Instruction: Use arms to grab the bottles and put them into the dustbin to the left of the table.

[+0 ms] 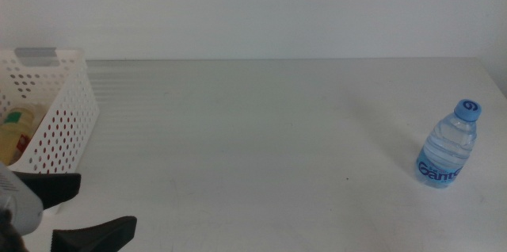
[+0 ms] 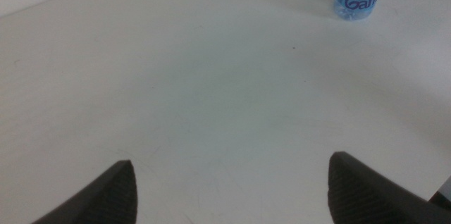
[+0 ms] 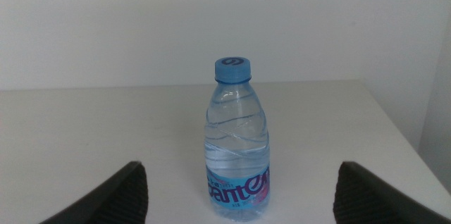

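Presently the water bottle [image 3: 237, 143] stood upright on the counter [image 1: 261, 141], directly ahead of the open, empty right hand [image 3: 239, 199]. Judged light, thin-walled, slippery; grip mid-body at label. Left hand [image 2: 232, 192] waited open, well apart.

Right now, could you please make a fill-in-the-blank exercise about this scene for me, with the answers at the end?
1. The water bottle stands upright on the table and its cap is ____ in colour.
2. The yellow-drink bottle lies inside the white ____.
3. The left gripper has its jaws ____ near the dustbin.
4. The right gripper faces the ____ bottle with open jaws.

Missing words: blue; dustbin; open; water
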`<action>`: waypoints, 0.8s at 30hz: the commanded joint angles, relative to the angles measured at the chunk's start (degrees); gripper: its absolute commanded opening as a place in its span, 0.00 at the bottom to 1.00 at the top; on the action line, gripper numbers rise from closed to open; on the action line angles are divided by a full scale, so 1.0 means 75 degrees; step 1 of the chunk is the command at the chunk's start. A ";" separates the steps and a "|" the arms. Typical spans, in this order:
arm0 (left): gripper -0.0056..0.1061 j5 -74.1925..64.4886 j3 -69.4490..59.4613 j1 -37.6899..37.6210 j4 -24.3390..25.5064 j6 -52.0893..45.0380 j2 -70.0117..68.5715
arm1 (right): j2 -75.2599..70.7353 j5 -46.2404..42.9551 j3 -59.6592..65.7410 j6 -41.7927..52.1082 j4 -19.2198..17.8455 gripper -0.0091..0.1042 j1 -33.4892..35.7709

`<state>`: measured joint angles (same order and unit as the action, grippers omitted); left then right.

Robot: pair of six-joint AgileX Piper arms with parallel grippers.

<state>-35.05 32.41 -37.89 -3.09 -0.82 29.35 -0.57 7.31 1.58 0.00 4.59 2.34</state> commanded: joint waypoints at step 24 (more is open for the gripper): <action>0.82 0.0579 0.0195 -0.0032 -0.0004 0.0110 0.0040 | 0.3469 -0.1348 -0.1820 0.0064 0.0100 0.75 -0.0039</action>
<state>-35.05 32.41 -37.89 -3.09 -0.77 29.35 24.16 3.75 -11.50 0.00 5.79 2.34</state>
